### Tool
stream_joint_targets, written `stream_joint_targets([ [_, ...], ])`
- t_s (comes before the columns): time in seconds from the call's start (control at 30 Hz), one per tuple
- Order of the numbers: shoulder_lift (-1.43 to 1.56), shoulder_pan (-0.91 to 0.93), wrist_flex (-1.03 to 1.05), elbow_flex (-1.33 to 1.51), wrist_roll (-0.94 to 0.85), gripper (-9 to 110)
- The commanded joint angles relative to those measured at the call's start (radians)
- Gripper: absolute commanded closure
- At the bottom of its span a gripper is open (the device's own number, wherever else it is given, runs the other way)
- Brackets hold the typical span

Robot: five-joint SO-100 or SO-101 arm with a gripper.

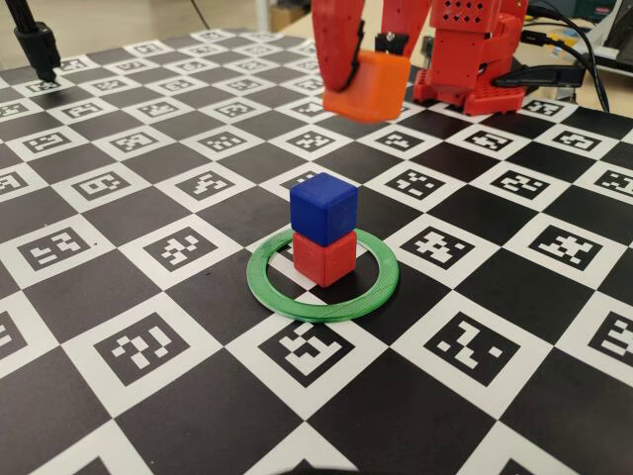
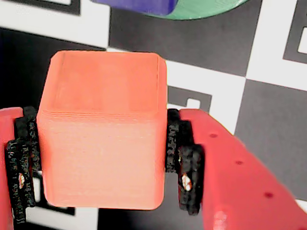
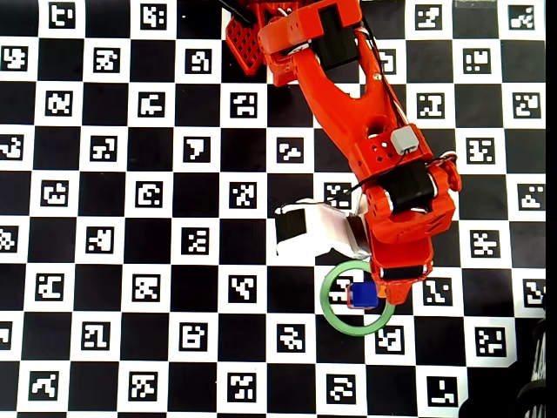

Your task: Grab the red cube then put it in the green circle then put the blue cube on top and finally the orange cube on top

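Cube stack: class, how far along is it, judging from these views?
Done: the red cube sits inside the green circle with the blue cube on top. In hand: the gripper holds the orange cube above the board. Left: placing it on the blue cube.

From overhead I can't see the orange cube; the arm point(image 3: 383, 165) covers it, and the red cube point(image 3: 352, 300) shows only as a sliver under the blue cube point(image 3: 364, 294). My wrist view crops the blue cube and green circle point(image 2: 211, 8) at its top edge.
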Motion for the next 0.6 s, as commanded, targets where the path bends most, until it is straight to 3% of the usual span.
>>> stream_joint_targets([
  [0.0, 0.035, 0.017, -0.028, -0.002, -0.003, 93],
  [0.57, 0.021, 0.044, -0.124, 0.092, -0.011, 93],
])
